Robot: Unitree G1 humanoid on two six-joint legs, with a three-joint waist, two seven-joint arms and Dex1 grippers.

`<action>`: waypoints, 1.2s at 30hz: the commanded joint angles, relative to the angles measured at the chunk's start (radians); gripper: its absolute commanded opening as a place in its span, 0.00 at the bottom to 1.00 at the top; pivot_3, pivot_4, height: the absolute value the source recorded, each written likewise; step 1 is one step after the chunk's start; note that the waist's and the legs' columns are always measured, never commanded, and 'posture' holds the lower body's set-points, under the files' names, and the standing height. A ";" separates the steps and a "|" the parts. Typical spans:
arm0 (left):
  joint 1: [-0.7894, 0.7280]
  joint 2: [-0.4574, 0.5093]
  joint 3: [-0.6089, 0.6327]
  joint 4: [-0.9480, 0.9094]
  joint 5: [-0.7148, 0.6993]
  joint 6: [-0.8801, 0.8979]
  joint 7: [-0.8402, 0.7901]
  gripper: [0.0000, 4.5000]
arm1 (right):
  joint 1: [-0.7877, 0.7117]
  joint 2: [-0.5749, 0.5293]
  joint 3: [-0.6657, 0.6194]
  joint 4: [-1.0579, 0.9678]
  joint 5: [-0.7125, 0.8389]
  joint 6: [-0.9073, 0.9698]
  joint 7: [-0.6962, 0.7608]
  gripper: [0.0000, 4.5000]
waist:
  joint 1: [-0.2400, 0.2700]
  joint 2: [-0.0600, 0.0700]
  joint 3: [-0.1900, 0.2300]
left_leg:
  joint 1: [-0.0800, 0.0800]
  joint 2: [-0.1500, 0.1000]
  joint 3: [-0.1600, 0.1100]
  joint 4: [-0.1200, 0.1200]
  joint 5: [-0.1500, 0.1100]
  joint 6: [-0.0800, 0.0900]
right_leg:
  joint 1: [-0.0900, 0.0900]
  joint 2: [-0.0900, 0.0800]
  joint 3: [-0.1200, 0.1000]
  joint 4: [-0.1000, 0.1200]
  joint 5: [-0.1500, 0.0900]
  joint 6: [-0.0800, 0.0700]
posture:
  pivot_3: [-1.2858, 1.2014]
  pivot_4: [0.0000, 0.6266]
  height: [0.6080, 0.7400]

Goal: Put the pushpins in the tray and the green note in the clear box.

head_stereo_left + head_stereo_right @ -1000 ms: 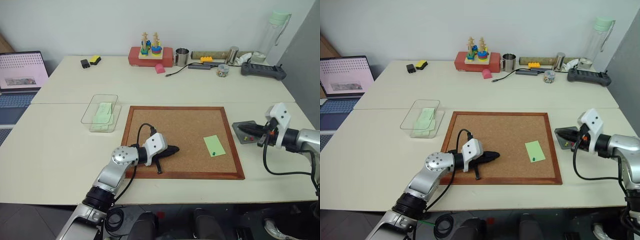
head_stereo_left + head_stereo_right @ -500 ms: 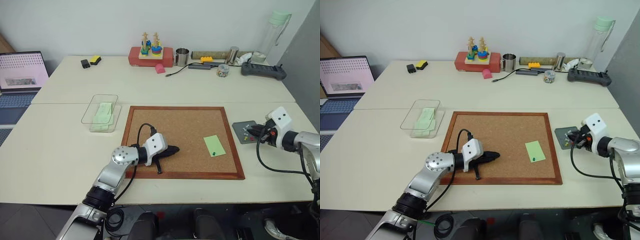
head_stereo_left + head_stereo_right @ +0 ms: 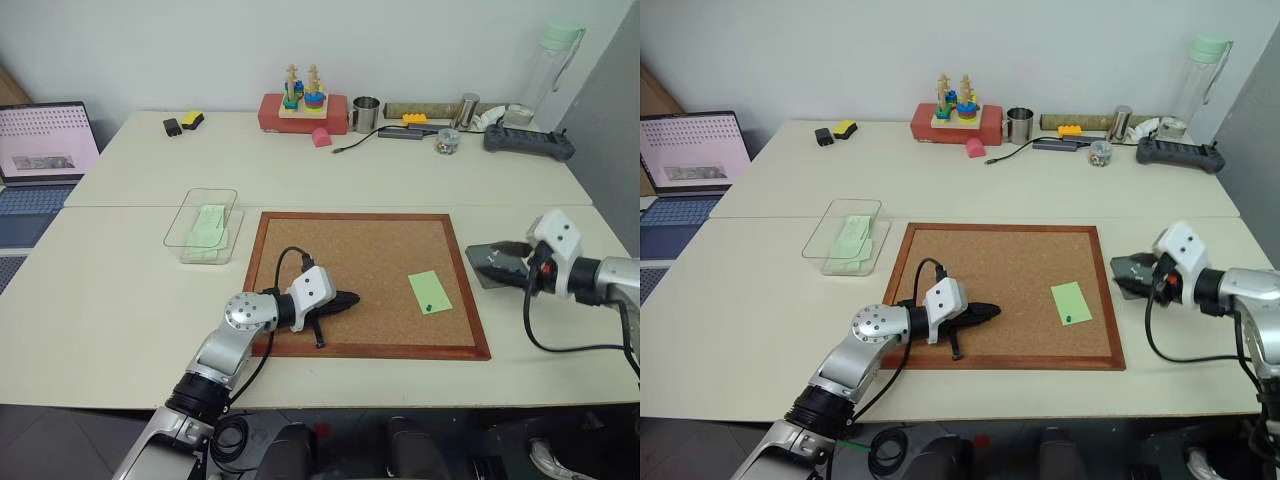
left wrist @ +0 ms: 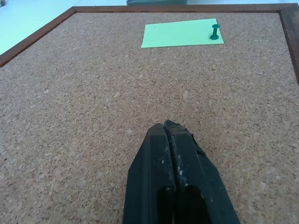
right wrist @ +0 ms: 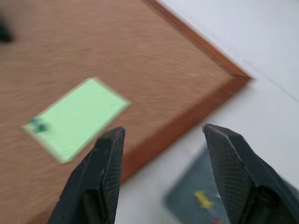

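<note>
Right pincer over the tray, green note pinned on the cork board.

The green note (image 3: 429, 292) lay flat near the right edge of the cork board (image 3: 366, 281), its long axis running front to back and slanting slightly to the robot's left at the far end; a dark green pushpin (image 4: 215, 32) stood in its near corner. A yellow pushpin (image 5: 203, 199) lay in the grey tray (image 5: 187, 200) on the worktop (image 3: 120, 290) just right of the board. The right pincer (image 5: 161, 140) hung above the tray with its fingers spread apart and nothing between them. The left pincer (image 4: 170, 135) rested on the cork, closed tight, empty, pointing toward the note. The clear box (image 3: 186, 224) stood left of the board, holding pale green sheets (image 3: 207, 227).
</note>
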 commanded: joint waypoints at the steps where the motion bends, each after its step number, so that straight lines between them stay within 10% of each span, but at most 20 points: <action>1: 0.010 0.008 -0.012 0.031 0.022 0.006 -0.002 0.00 | 0.028 0.014 0.065 -0.125 0.008 0.006 0.020 0.61 | 0.000 0.000 0.000 | 0.000 0.000 0.000 0.000 0.000 0.000 | 0.000 0.000 0.000 0.000 0.000 0.000 | 0.52 0.24 1.00; 17: 0.017 0.012 -0.012 0.020 0.023 0.011 -0.001 0.00 | -0.003 0.115 0.159 -0.020 -0.051 -0.059 0.002 0.61 | 0.000 0.000 0.000 | 0.000 0.000 -0.001 0.000 0.000 0.000 | 0.000 0.000 0.000 0.000 0.000 0.000 | 0.52 0.24 1.00; 31: 0.031 0.020 -0.015 0.006 0.026 0.015 -0.002 0.00 | 0.000 0.144 0.176 0.011 -0.050 -0.083 0.007 0.02 | 0.000 0.000 0.000 | 0.000 0.000 -0.001 0.000 0.000 0.000 | 0.000 0.000 0.000 0.000 0.000 0.000 | 0.52 0.24 1.00; 36: 0.038 0.024 -0.018 0.004 0.028 0.014 -0.005 0.00 | 0.010 0.146 0.171 -0.016 -0.036 -0.076 0.010 0.01 | -0.001 0.000 0.000 | 0.000 0.000 -0.001 0.000 0.000 0.000 | 0.000 0.000 0.000 0.000 0.000 0.000 | 0.52 0.24 1.00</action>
